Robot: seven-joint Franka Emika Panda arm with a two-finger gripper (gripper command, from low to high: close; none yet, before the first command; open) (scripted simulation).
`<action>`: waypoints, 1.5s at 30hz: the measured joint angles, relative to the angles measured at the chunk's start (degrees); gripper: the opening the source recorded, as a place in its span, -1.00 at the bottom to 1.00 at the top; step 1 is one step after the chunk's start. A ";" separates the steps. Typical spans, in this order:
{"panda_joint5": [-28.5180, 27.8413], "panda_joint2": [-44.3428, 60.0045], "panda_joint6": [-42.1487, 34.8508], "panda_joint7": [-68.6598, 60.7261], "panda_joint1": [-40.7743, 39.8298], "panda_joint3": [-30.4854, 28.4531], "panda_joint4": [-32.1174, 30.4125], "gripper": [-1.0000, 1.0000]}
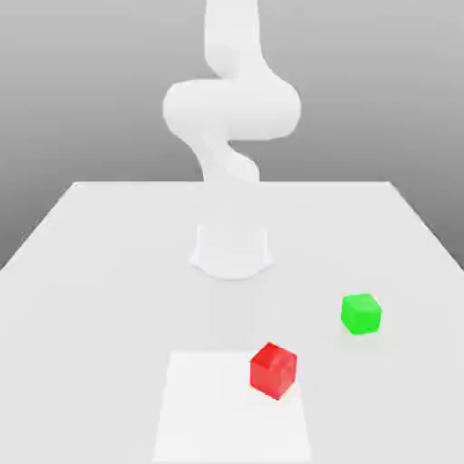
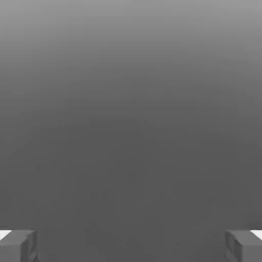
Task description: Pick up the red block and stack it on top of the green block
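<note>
The red block (image 1: 274,370) rests on the white table (image 1: 109,272) near its front edge, a little toward the exterior view's right of centre. The green block (image 1: 361,314) sits farther back and to the exterior view's right of the red one, with a clear gap between them. In the hand view my gripper (image 2: 131,248) is open: two grey fingertips (image 2: 18,245) stand far apart with nothing between them, against a plain grey background. Neither block is touched.
The white arm (image 1: 231,109) rises from its round base (image 1: 232,252) at the table's middle and bends upward out of the exterior view. A lighter square patch (image 1: 217,417) marks the table front, under the red block.
</note>
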 joint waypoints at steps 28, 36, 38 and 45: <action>-9.01 22.75 14.30 -63.71 18.39 -14.31 -15.07 0.00; -8.70 29.32 18.57 -83.91 23.35 -18.69 -19.41 0.00; -8.20 31.01 19.67 -89.25 24.41 -19.53 -20.51 0.00; -5.30 37.03 23.55 -108.80 28.68 -22.61 -24.37 0.00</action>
